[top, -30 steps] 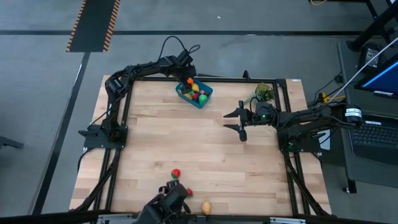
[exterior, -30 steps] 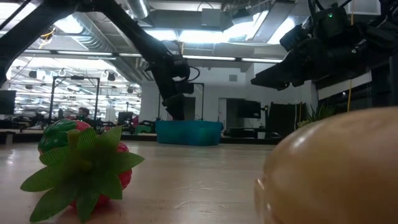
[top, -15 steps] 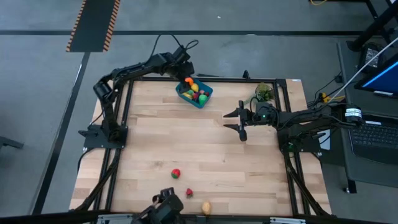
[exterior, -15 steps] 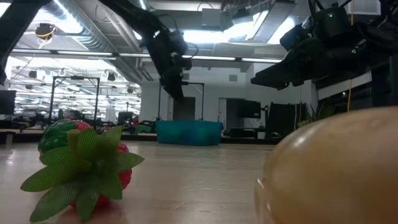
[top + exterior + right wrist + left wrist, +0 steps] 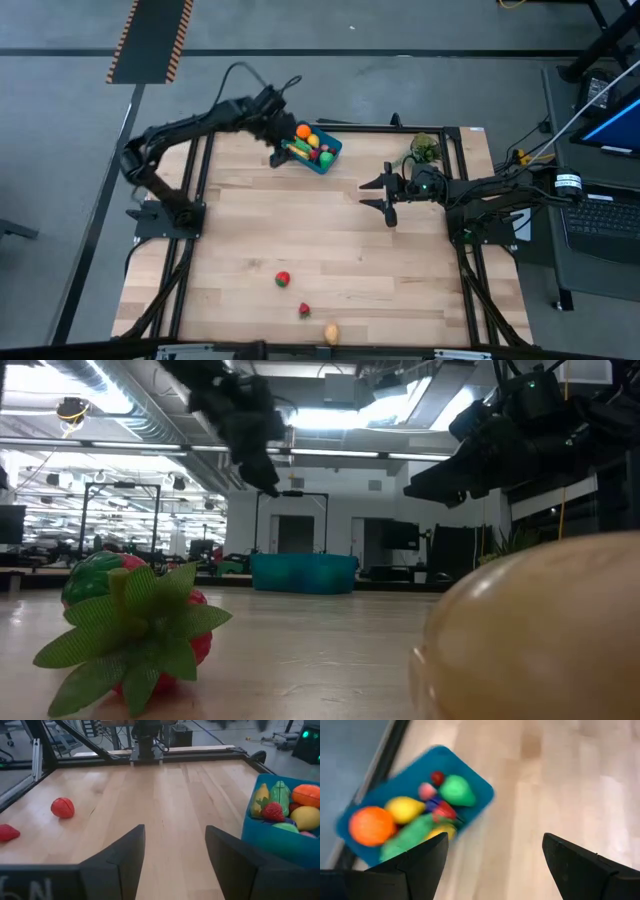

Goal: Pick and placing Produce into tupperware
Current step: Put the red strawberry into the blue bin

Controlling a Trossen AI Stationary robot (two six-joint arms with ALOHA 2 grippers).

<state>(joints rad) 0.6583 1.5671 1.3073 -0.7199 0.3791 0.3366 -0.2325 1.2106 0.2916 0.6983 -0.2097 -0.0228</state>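
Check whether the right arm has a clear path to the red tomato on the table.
Probably yes. The right gripper is open and empty, and only bare table lies between it and the tomato; the left gripper is off by the container.

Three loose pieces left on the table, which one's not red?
The tan piece, closest to the table's near edge. The round one and the small one are both red.

centre table (image 5: pixel 320 230) open | blockers: tupperware (image 5: pixel 325 161) far edge, produce (image 5: pixel 283 279) near edge
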